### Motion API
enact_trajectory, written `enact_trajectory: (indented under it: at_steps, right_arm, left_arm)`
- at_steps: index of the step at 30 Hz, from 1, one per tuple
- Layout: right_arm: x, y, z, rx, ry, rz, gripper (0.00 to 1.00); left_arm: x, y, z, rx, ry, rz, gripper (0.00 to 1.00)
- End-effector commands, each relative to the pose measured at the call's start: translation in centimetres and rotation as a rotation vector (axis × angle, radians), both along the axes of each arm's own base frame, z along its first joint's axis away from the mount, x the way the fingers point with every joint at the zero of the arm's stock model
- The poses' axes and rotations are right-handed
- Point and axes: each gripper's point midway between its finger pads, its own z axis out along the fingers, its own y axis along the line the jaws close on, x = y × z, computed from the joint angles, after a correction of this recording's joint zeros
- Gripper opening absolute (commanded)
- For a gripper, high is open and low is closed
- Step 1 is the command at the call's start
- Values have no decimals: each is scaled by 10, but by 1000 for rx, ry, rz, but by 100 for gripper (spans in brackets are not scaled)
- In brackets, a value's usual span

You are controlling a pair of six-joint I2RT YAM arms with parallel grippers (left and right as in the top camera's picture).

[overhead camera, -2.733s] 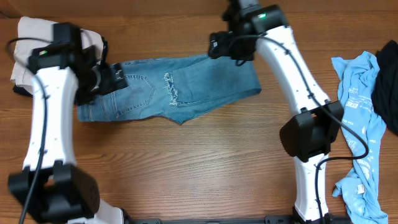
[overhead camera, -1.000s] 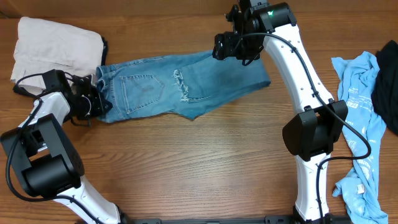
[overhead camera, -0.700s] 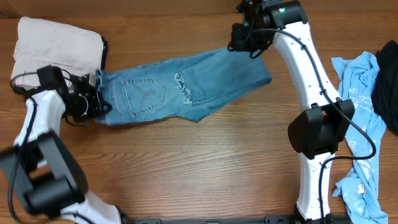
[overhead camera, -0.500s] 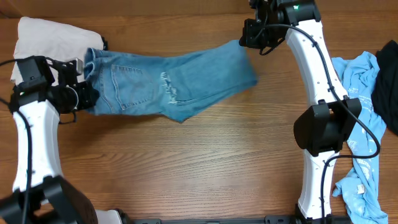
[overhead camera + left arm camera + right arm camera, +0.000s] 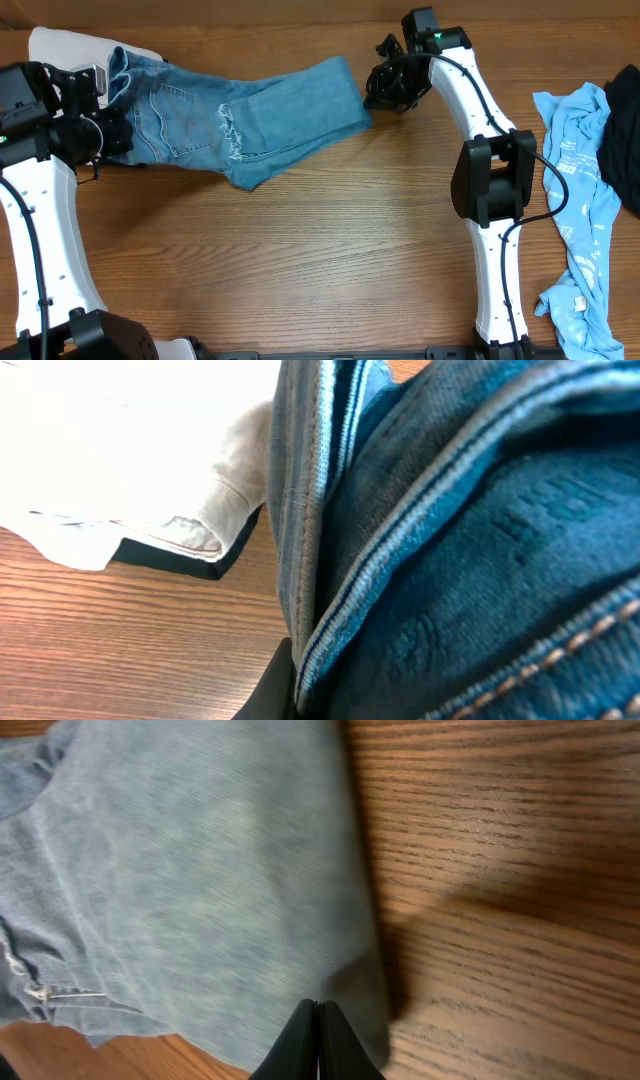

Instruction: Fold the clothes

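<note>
The jeans (image 5: 250, 110) lie along the table's (image 5: 320, 260) far edge, with the long axis running left to right. The left gripper (image 5: 108, 138) pinches the waistband end. The right gripper (image 5: 375, 92), jaws closed, sits at the leg end; whether it grips cloth I cannot tell.

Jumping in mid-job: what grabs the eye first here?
The light blue washed denim jeans stretch across the top of the overhead view, their waistband clamped in the left gripper, the right gripper shut at the leg end. A bright cyan T-shirt with white print lies crumpled along the right edge.
</note>
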Motion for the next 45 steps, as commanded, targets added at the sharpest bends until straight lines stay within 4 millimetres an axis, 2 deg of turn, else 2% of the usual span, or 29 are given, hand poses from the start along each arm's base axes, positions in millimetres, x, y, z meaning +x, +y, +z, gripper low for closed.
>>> enact_trajectory:
  at_steps: [1, 6, 9, 14, 22, 25, 27, 30, 34, 38, 42, 45]
  right_arm:
    - [2, 10, 6, 36, -23, 27, 4]
    - [17, 27, 20, 129, -100, 48, 4]
    - [21, 31, 16, 132, -115, 47, 4]
    - [16, 48, -9, 91, -99, 72, 4]
    - [8, 37, -58, -23, -24, 31, 4]
    - [4, 35, -68, -26, 4, 16, 4]
    - [4, 33, -68, -23, 11, 3, 4]
    - [1, 30, -69, -27, 29, 0, 4]
    - [0, 27, -71, -47, 36, -2, 4]
    - [0, 22, -71, -48, 41, -9, 4]
    - [2, 15, -71, -42, 47, -24, 4]
    - [6, 11, -62, 15, 53, -34, 4]
  left_arm:
    - [8, -13, 32, 10, -79, -14, 4]
    - [12, -39, 29, 23, -61, -51, 4]
    - [17, -56, 30, 5, -66, -63, 4]
    - [32, -86, 41, -39, -123, -69, 4]
    - [60, -123, 70, -151, -262, -37, 4]
    - [74, -159, 88, -164, -354, -110, 4]
    - [83, -180, 88, -158, -381, -144, 4]
    - [94, -211, 71, -166, -367, -202, 4]
    - [113, -265, 27, -180, -323, -296, 4]
    - [123, -304, -5, -189, -305, -360, 4]
    - [124, -330, -34, -191, -270, -402, 4]
    - [123, -336, -51, -186, -234, -412, 4]
